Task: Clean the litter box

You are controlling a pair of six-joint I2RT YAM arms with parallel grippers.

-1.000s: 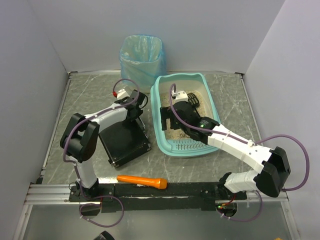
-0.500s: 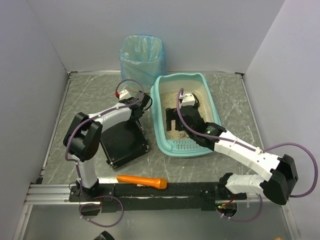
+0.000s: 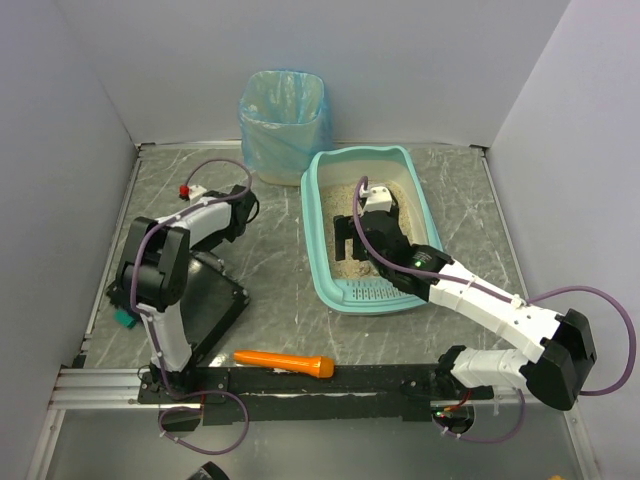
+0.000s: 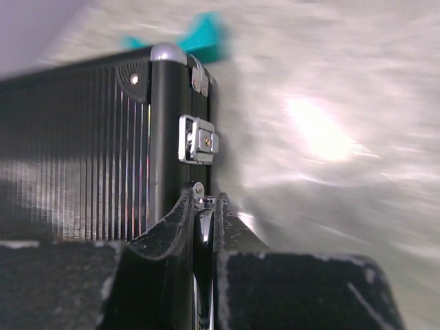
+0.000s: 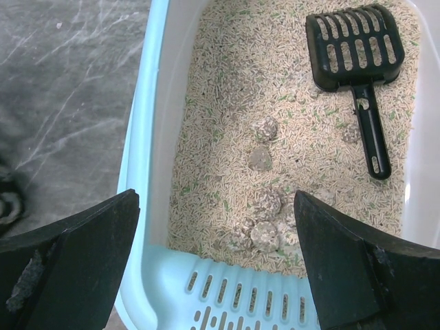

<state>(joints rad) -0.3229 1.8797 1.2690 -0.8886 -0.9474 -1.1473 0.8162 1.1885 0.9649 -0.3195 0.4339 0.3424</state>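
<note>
Left claw (image 4: 204,206), clamped shut on the flat black ribbed case (image 4: 82,158), has dragged it away from the light teal plastic litter box (image 3: 315,200), clearing room there; right claw (image 5: 214,199) hangs wide open above the litter.

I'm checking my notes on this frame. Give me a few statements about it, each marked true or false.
1. The black scoop lies on the litter in the litter box. True.
2. The right tool is shut on the scoop. False: it hangs open above the litter, holding nothing.
3. The left tool is shut on the edge of the black case. True.
4. The orange object lies inside the litter box. False: it lies on the table near the arms' bases.
</note>
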